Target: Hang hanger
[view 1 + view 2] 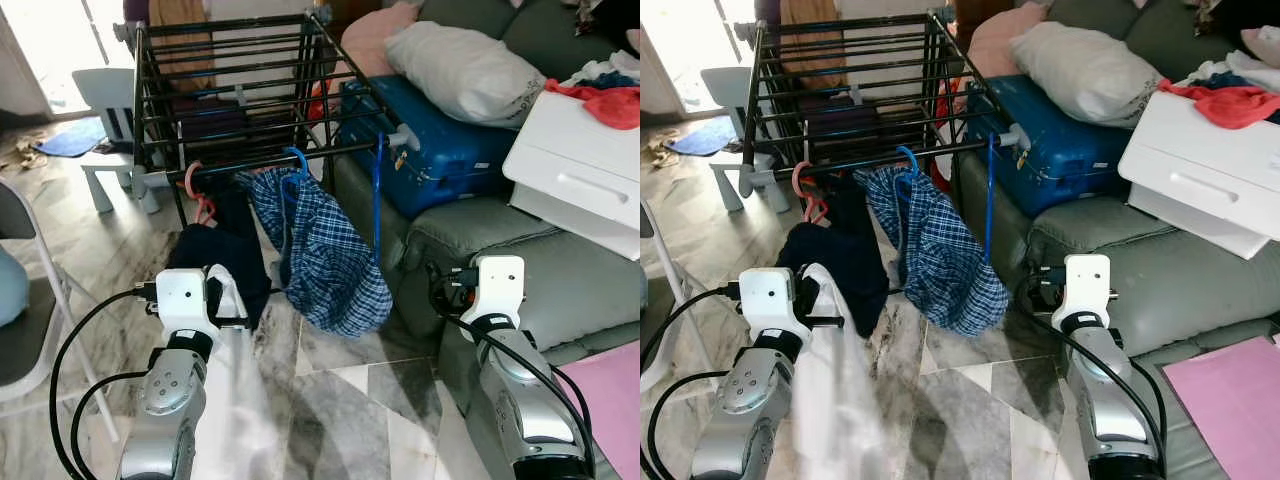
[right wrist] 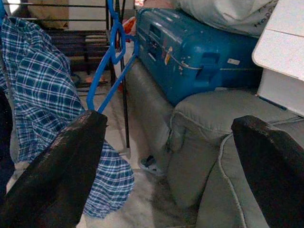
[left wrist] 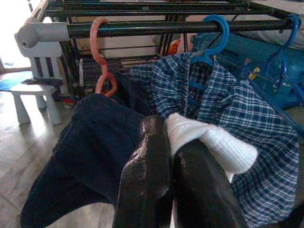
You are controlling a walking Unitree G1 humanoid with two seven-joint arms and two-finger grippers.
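Hanger hidden, perhaps inside white garment (image 3: 209, 142) pinched by raised left tool (image 3: 166, 190); right tool (image 2: 171, 166) spread wide.

White garment (image 1: 240, 400) blurred, btm cut off

Glossy marble floor (image 1: 330, 400); seemingly metal rack (image 1: 240, 100)

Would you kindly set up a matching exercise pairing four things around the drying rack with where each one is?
Things:
1. plaid shirt
2. pink hanger
3. blue suitcase
4. white garment

Places:
A. lying on the sofa
B. pinched in the left gripper
C. hanging on a blue hanger from the rack's front bar
D. hooked on the front bar near the rack's left corner

Pairs: 1-C, 2-D, 3-A, 4-B
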